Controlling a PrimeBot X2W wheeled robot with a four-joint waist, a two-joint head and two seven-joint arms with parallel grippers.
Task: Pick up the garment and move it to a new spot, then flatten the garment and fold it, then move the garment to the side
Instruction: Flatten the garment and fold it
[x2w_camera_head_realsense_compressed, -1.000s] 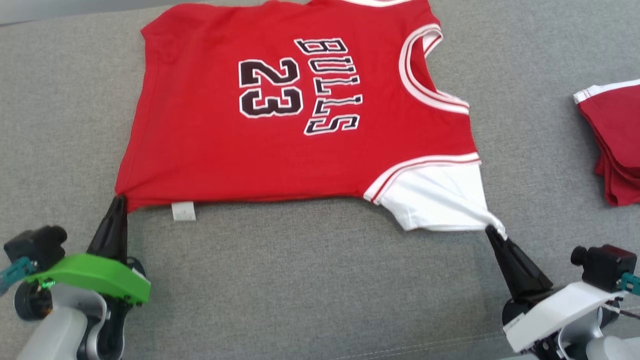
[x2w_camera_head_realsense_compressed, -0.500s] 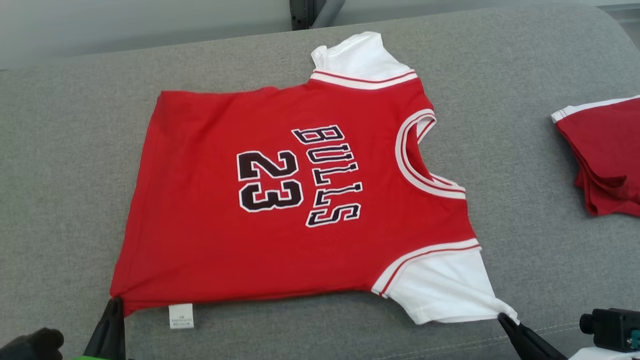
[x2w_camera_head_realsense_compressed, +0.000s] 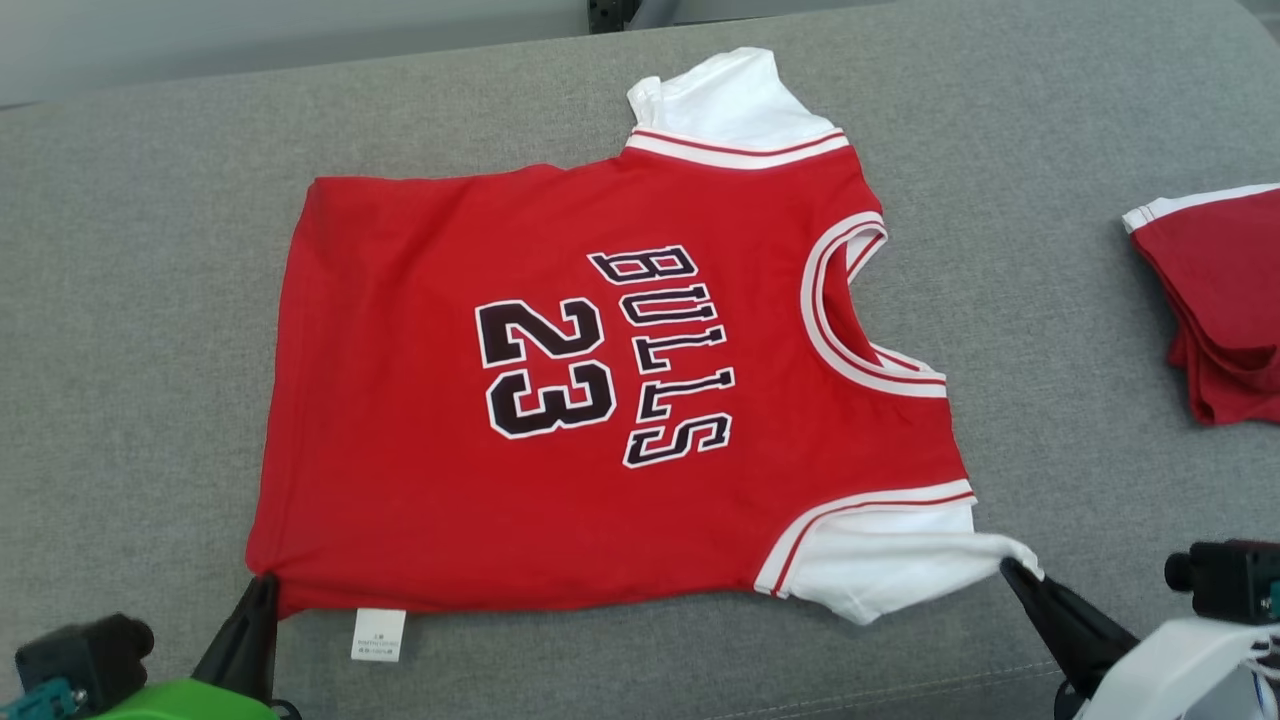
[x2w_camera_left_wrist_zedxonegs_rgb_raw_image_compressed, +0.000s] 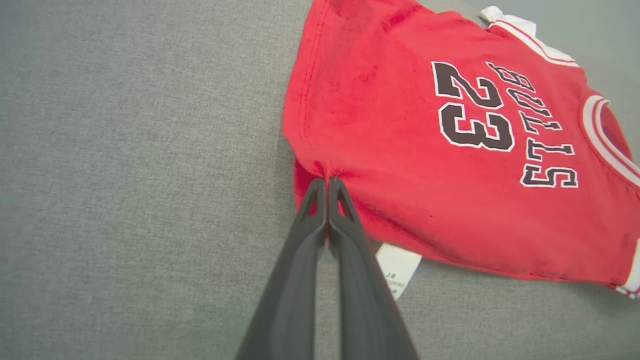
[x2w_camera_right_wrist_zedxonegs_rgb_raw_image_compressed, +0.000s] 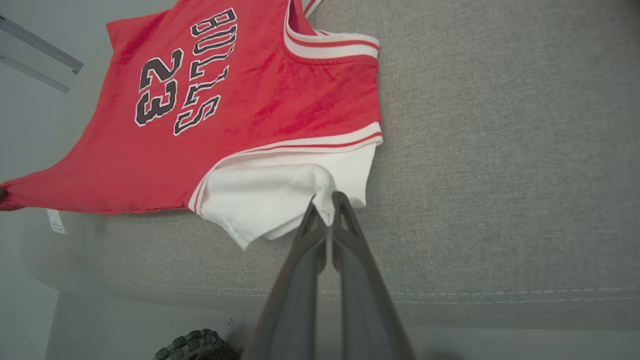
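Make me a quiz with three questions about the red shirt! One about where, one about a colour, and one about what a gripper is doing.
1. Where does the left gripper hold the jersey?
A) the neck hole
B) a bottom hem corner
C) the number

2. What colour are the jersey's sleeves?
A) blue
B) black
C) white

3. What is the right gripper doing?
A) shut on the near sleeve
B) wide open above the jersey
C) lying flat on the number

Answers:
1 B, it pinches the red corner beside the tag.
2 C, both sleeves are white beyond red-striped trim.
3 A, it is closed on a pulled tip of white cloth.
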